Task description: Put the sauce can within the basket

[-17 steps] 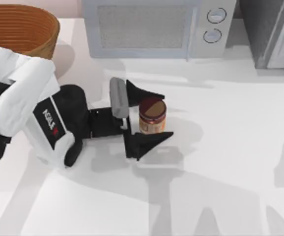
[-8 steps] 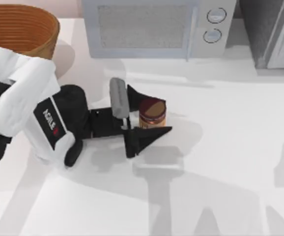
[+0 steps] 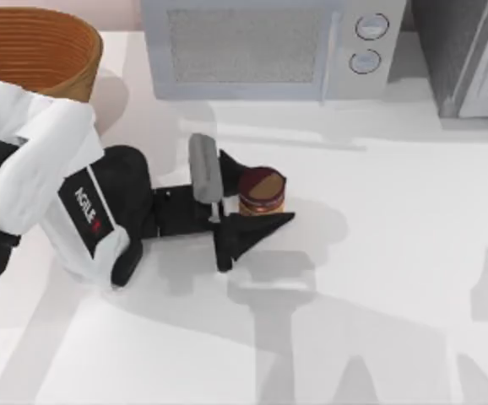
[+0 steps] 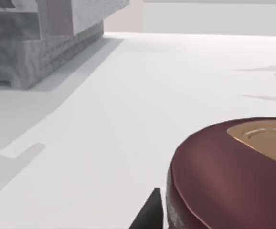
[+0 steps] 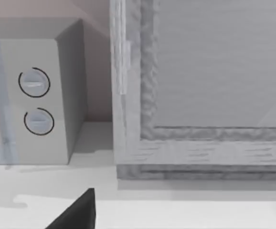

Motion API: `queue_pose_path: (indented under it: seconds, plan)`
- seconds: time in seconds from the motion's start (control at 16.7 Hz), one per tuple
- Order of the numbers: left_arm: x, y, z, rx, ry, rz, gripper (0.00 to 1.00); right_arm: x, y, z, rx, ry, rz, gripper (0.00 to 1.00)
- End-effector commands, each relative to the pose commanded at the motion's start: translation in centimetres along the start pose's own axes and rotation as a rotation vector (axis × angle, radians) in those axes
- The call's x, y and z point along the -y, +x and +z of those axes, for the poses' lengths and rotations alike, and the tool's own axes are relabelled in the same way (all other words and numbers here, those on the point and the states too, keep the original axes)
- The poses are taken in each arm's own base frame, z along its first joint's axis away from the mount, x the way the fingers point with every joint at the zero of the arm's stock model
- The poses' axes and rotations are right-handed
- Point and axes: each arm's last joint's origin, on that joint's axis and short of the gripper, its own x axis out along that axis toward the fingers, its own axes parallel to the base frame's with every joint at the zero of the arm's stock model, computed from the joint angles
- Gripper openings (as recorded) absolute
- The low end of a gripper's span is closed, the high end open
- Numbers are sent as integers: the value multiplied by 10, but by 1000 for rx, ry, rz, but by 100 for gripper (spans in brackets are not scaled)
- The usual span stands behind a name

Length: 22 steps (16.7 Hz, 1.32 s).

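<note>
Sauce can [image 3: 262, 192], a small upright cylinder with a dark maroon top and an orange-tan label, stands on the white desk [image 3: 396, 253] near its middle, a little toward the left side. Our left end effector [image 3: 259, 194] reaches in from the left and has its two black fingers [image 3: 252, 231] pressed against the can's opposite sides, clamped on it. In our left wrist view the can's maroon lid [image 4: 233, 176] sits very close, with one black fingertip [image 4: 150, 212] just beside its rim. Behind the can, along the desk's far edge, stands a pale grey microwave with two round dials [image 3: 269, 46]. At the far left corner sits the large oval woven wicker basket [image 3: 33, 46], tan-brown with a ribbed orange-brown inside, well apart from the can. Our right wrist view looks at the microwave's dials [image 5: 35, 102] and a grey textured cabinet [image 5: 205, 86] beside it, with a dark fingertip of our right end effector [image 5: 78, 212] at the edge; we cannot tell how that end effector's fingers stand.
</note>
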Motion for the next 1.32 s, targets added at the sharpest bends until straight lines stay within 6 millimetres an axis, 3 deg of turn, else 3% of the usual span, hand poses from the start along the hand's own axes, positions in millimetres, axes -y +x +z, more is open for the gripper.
queue_pose_path:
  seconds: [0.54, 0.72, 0.84, 0.96, 1.08, 1.32]
  plan:
    - [-1, -1, 1, 0, 2, 1, 0, 0, 0, 0, 0, 0, 0, 100]
    - [-12, -4, 21, 7, 31, -14, 0, 0, 0, 0, 0, 0, 0, 100]
    - [-27, -12, 48, 10, 60, -20, 0, 0, 0, 0, 0, 0, 0, 100]
    - [-45, -30, 85, 12, 90, -4, 0, 0, 0, 0, 0, 0, 0, 100]
    - [-62, -60, 121, 12, 112, 42, 0, 0, 0, 0, 0, 0, 0, 100]
    - [-89, -155, 180, 0, 107, 223, 0, 0, 0, 0, 0, 0, 0, 100]
